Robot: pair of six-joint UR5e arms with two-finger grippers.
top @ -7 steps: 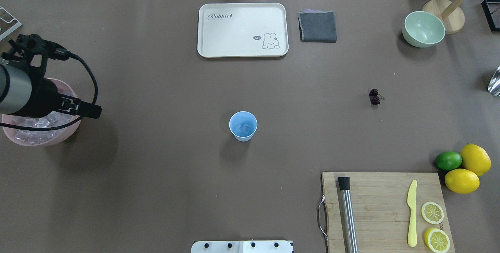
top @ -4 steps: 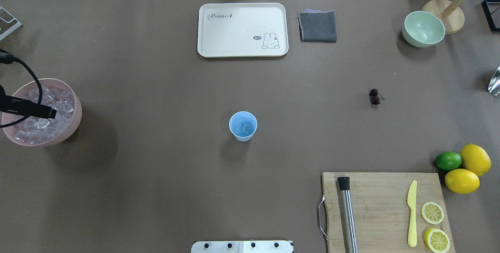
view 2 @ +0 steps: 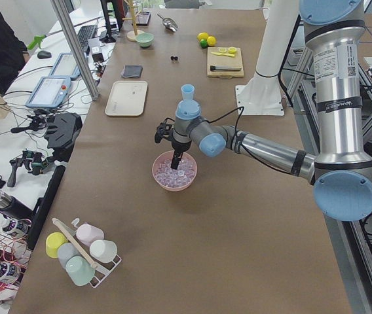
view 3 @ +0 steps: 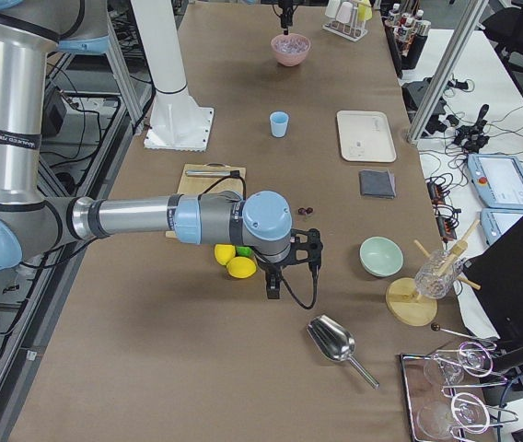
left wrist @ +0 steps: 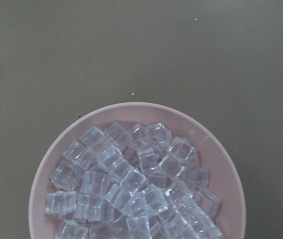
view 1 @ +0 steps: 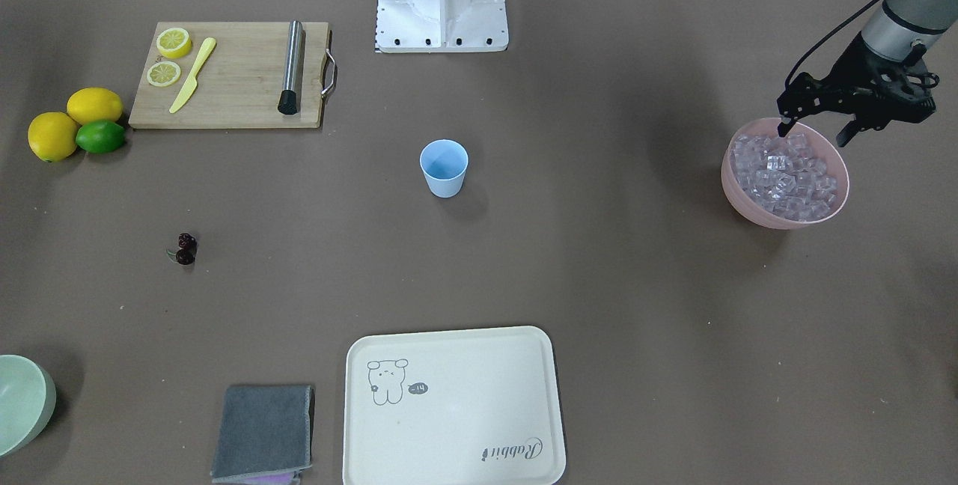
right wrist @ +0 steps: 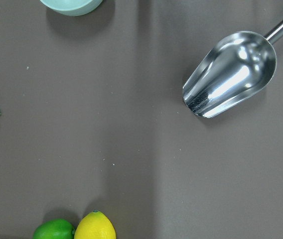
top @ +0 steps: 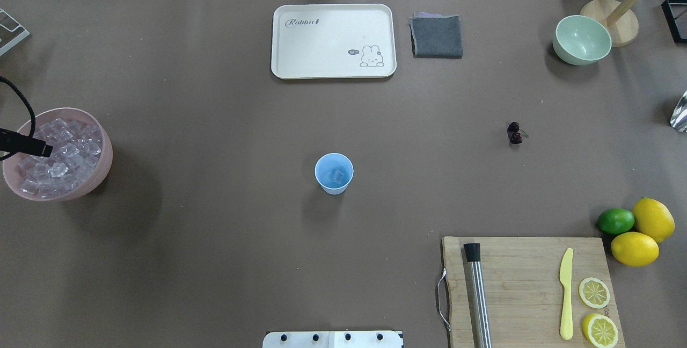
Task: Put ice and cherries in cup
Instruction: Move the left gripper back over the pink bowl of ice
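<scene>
the small light blue plastic cup [top: 334, 173] stands upright near the middle of the brown bench [top: 214, 230], mouth up and tapering to its base. the overhead view shows at least one clear glassy ice cube [top: 337, 176] lying in it, so the ice part looks begun (whether more is wanted i cannot say). the rest of the clear ice cubes [left wrist: 131, 189] fill the round pink plastic bowl [top: 106, 165] at the robot's left end of the bench, well apart from the cup. the left claw [view 1: 814, 135] hangs over that bowl with its fingers spread and nothing between them, so fetching another cube seems the step in hand.

the pair of tiny dark red cherries [top: 514, 133] lies on the bare bench to the robot's right of the cup, well apart from it; that part is not yet done. the two fruits line up roughly toward and away from the robot, and their small green stem pokes toward the robot's right.

the right claw [view 3: 291, 276] hovers near the yellow lemons [view 3: 241, 268] and shows only in a side view, with its fingers spread.
</scene>
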